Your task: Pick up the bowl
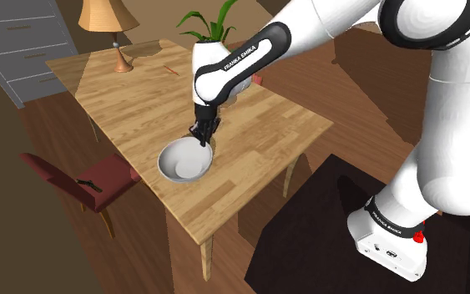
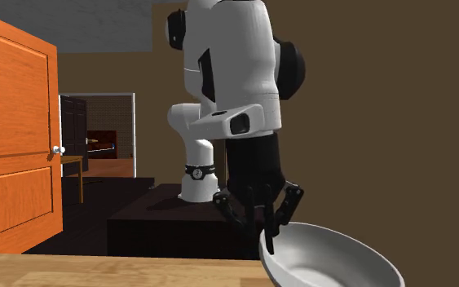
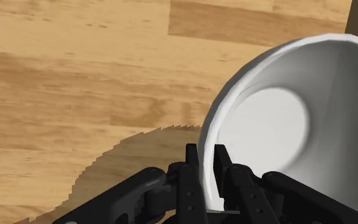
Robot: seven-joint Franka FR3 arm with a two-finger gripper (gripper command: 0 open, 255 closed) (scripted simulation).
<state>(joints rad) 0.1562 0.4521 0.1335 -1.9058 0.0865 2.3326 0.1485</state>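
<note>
A white bowl (image 1: 183, 160) sits near the front edge of the wooden table (image 1: 133, 100). My black gripper (image 1: 201, 139) comes down on the part of its rim nearest the arm. In the wrist view the fingers (image 3: 192, 167) stand close together, one inside and one outside the bowl (image 3: 279, 121), clasping the rim between them. The second exterior view shows the gripper (image 2: 268, 235) at the bowl's (image 2: 325, 259) rim on that view's left, with the bowl resting on the table (image 2: 97, 271).
A lamp (image 1: 108, 25) and a potted plant (image 1: 209, 32) stand at the table's far side, with a small reddish stick (image 1: 170, 70) between them. A red chair (image 1: 83, 175) is at the table's left, a grey dresser (image 1: 16, 42) beyond. An orange door (image 2: 11, 139) stands open.
</note>
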